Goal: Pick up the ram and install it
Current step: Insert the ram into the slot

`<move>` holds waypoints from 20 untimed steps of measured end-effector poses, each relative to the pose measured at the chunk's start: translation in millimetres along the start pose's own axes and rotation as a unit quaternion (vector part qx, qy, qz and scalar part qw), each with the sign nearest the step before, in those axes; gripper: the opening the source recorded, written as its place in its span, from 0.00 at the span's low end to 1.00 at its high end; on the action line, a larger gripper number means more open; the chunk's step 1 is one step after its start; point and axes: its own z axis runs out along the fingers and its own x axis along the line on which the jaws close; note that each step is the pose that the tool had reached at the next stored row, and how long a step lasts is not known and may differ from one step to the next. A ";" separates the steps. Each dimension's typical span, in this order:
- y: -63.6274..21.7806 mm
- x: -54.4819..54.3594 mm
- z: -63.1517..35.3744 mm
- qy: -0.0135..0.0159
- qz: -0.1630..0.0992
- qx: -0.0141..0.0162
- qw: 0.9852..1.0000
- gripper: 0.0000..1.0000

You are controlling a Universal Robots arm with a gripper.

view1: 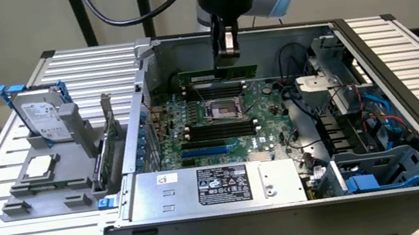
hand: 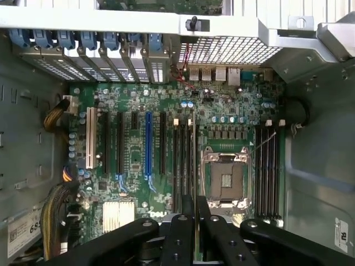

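In the exterior view, an open computer case lies on its side on a slatted bench, taking up the middle and the exterior view's right of it. The arm comes down over the case's far edge. Its gripper is clamped on the ram, pinching the green stick near its middle so that it hangs level, lengthwise along the far wall. The ram is held well above the motherboard, in line with the memory slots between the CPU socket and the blue expansion slot. A power supply fills the case's near edge, and a blue drive cage sits in its near corner on the exterior view's right. Toward the bench's edge on the exterior view's left, a grey fixture carries an upright hard drive, a processor chip lying flat and a card standing on edge. In the wrist view, the two black fingers stand close together with the ram edge-on between them as a thin sliver. Beyond them lies the motherboard, with the CPU socket flanked by two banks of memory slots. The fingers line up with the bank on the side of the blue expansion slot, and a finned heatsink lies near that slot's end.
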 end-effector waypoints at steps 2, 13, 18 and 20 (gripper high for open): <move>-0.7 0.2 3.3 0.000 0.000 0.000 1.000 0.14; -2.1 1.6 23.0 0.001 0.002 0.000 1.000 0.14; -3.0 2.1 32.2 0.000 0.005 0.000 1.000 0.14; -3.9 2.4 35.7 0.000 0.006 0.000 1.000 0.14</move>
